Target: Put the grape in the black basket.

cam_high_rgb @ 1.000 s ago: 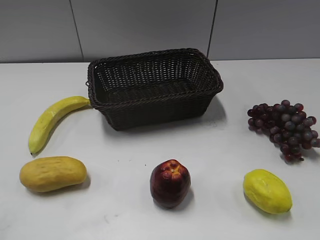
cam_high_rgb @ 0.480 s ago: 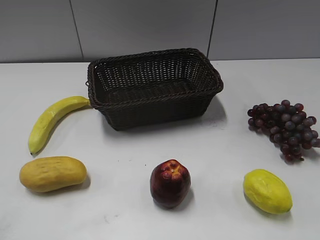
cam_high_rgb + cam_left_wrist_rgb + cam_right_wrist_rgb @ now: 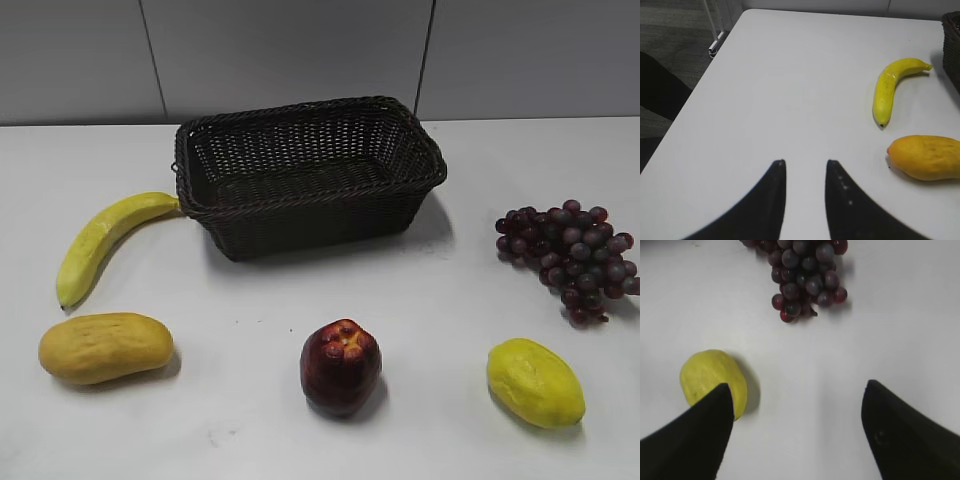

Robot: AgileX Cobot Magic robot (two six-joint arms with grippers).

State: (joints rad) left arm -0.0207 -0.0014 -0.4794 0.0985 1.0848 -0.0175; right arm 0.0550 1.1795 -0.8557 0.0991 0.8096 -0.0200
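Note:
The grape [image 3: 570, 256], a bunch of dark purple-red berries, lies on the white table at the right edge of the exterior view, right of the black basket [image 3: 308, 172]. The woven basket stands at the back middle with nothing showing inside. In the right wrist view the grape [image 3: 804, 275] lies ahead of my right gripper [image 3: 797, 386], which is open wide and empty above the table. My left gripper [image 3: 805, 162] is open with a narrow gap and empty, over bare table left of the banana. Neither gripper shows in the exterior view.
A banana [image 3: 100, 240] lies left of the basket. An orange-yellow mango [image 3: 105, 346] sits front left, a dark red apple-like fruit [image 3: 340, 366] front middle, and a yellow lemon-like fruit [image 3: 534, 382] front right, just beside my right gripper's left finger [image 3: 710, 410]. The table's left edge [image 3: 700, 75] drops to the floor.

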